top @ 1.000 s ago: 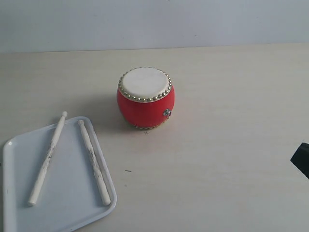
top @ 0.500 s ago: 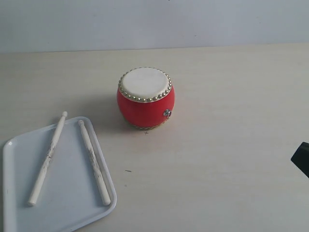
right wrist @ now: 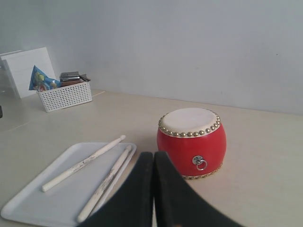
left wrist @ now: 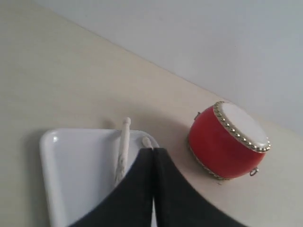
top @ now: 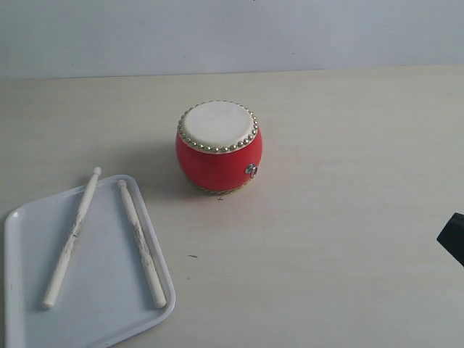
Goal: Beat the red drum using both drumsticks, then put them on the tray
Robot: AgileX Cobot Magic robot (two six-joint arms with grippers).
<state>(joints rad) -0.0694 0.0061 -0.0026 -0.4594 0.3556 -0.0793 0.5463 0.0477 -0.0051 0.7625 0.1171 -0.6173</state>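
Exterior view: the red drum (top: 218, 148) stands upright mid-table. It has a glossy barrel body, a matte cream skin, a ring of gold studs and a small metal ring on its side. The tray (top: 29, 290) sits well apart at lower left: flat white plastic, rounded corners, low rim. Both drumsticks (top: 142, 245) lie in it side by side without touching. They are slim pale wood with dark scuffs, and one knobbed tip pokes over the rim. The table (top: 348, 181) is matte pale beige and the wall (top: 232, 32) plain grey-white. I can't identify the dark shape (top: 453, 239) at the right edge.

Left wrist view: the left gripper (left wrist: 152, 151) has smooth black fingers pressed together, with nothing between them.

Right wrist view: the right gripper (right wrist: 154, 153) is the same, clamped flat and empty. Far back I see a white perforated basket (right wrist: 66, 97) holding a blue packet (right wrist: 40, 79), next to a white box (right wrist: 26, 68).
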